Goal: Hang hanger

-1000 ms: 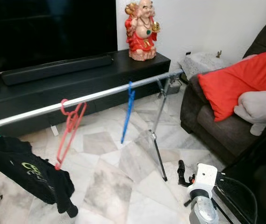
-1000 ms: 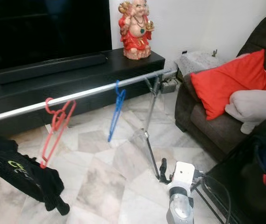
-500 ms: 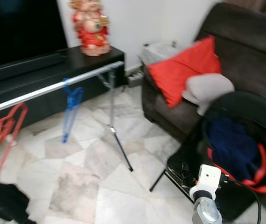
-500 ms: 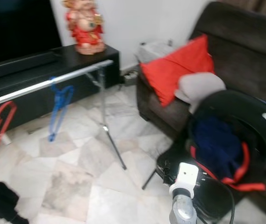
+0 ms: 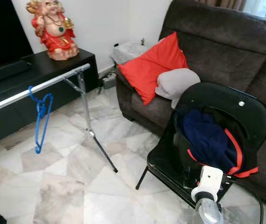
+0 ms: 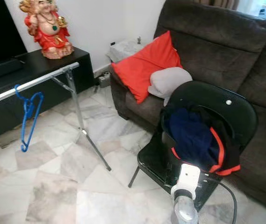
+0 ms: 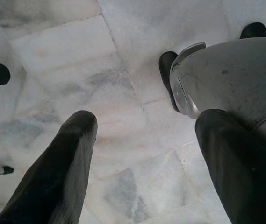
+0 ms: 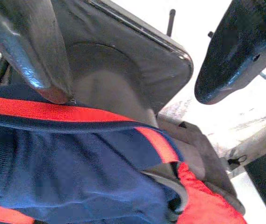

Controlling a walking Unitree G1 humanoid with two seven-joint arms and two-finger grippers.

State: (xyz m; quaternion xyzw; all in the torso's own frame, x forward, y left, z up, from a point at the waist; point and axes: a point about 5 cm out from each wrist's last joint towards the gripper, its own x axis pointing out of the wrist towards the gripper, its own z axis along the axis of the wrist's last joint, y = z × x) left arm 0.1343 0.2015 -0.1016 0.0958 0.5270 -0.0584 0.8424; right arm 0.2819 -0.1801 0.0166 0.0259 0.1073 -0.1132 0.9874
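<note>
Marbled white-and-grey tile floor [image 5: 72, 186] underfoot, living room all round. Silver metal clothes rail [image 5: 34, 87] as landmark, running on a slant from lower left up to its folding leg. Blue plastic hanger [image 5: 40, 119] hooked on the rail near the leg end, long axis hanging almost straight down, hook uppermost, lower tip pointing at the floor. Behind the rail: low black TV cabinet [image 5: 53, 65] with a red-and-gold laughing Buddha figurine [image 5: 54, 28] on top. Beyond the rail's leg: dark brown fabric sofa [image 5: 217, 42] holding a red square cushion [image 5: 155, 65] and a grey pillow [image 5: 177, 83] touching it. In front of the sofa, well apart from the rail: black round-backed chair [image 5: 226, 105] holding a navy garment with red trim [image 5: 207, 140].

Right wrist view: right gripper [image 8: 137, 60] hovering just beside the navy garment in a black tub on the chair seat, fingers spread, empty.

Left wrist view: left gripper [image 7: 142, 154] over bare tile, fingers parted, grasping nothing, beside the robot's own silver leg [image 7: 231, 79].
</note>
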